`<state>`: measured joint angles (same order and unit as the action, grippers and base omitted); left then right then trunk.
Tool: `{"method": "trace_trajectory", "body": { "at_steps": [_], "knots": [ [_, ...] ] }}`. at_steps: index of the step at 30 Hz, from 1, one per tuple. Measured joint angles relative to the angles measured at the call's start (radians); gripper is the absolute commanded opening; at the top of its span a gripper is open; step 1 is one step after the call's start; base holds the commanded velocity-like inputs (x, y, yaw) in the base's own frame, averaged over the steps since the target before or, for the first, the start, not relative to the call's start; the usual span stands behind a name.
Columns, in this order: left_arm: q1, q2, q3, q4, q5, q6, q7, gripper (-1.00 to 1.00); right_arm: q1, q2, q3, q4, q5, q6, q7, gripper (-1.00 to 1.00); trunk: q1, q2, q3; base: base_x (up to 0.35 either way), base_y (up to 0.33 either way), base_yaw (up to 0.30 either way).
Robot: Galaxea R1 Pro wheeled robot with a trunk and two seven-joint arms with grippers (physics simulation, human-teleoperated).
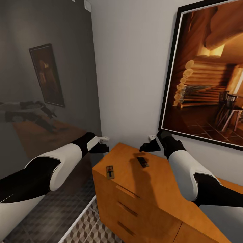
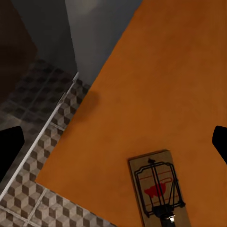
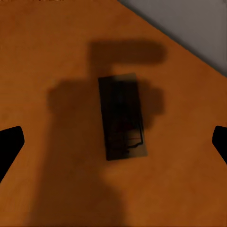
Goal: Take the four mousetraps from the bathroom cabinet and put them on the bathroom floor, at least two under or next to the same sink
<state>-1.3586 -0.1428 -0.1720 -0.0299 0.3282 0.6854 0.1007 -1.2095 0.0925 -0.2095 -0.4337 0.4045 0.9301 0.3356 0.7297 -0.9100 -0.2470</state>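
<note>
You have two mousetraps on the cabinet point(image 1: 158, 189) top: one mousetrap point(image 1: 110, 171) near its left edge above the bathroom floor point(image 1: 91, 229), the other mousetrap point(image 1: 142, 161) mid-surface. Both the left gripper point(image 1: 101, 143) and right gripper point(image 1: 148, 143) hover with fingers spread.

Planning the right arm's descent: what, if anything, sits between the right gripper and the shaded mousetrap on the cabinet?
Nothing visible. The right gripper hovers open above the mousetrap, which lies flat on the bare cabinet top in the arm's shadow, with only open air between them.
</note>
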Motion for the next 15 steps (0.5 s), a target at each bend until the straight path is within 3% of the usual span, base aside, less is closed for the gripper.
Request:
{"method": "trace_trajectory", "body": {
  "at_steps": [15],
  "knots": [
    [0.0,0.0,0.001,0.001,0.0,0.0,0.0,1.0,0.0,-0.002,-0.001,0.002,-0.001,-0.008,0.004,1.0,0.0,0.0,0.0,0.0,0.0,0.0]
  ]
}}
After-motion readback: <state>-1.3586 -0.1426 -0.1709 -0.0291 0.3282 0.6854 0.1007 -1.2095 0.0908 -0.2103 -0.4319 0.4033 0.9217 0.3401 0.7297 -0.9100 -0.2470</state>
